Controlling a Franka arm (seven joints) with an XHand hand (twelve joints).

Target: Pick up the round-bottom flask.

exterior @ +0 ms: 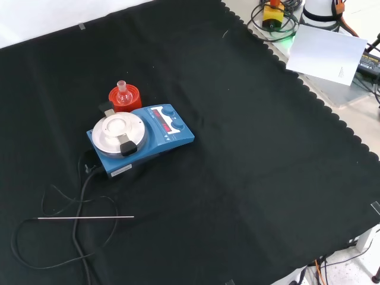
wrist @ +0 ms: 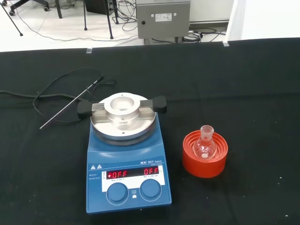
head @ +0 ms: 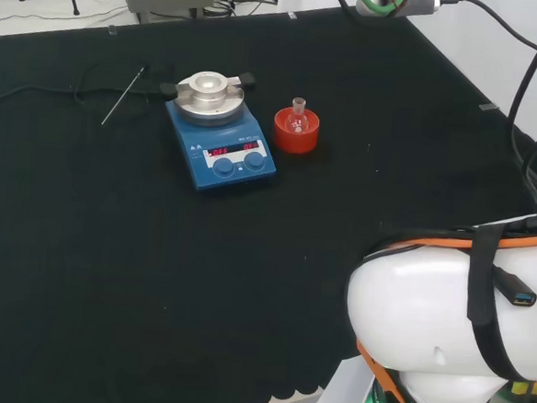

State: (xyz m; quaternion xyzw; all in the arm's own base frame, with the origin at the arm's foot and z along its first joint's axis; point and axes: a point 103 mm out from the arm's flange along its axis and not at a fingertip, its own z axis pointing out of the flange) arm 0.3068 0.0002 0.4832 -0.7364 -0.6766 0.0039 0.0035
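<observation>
Wrist view: round-bottom flask (wrist: 205, 146) upright in red stand (wrist: 204, 155).

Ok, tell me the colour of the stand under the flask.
Red; the ribbed stand shows best in the wrist view.

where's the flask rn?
Head view: the flask sits upright in the red stand, just right of the blue hotplate.

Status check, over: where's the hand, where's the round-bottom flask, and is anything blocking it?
Hand state: cannot tell. Round-bottom flask upright in red ribbed stand, untouched. Blue hotplate close beside it in the head view; thin metal rod and cable lie beyond the hotplate. Nothing above the flask.
</observation>
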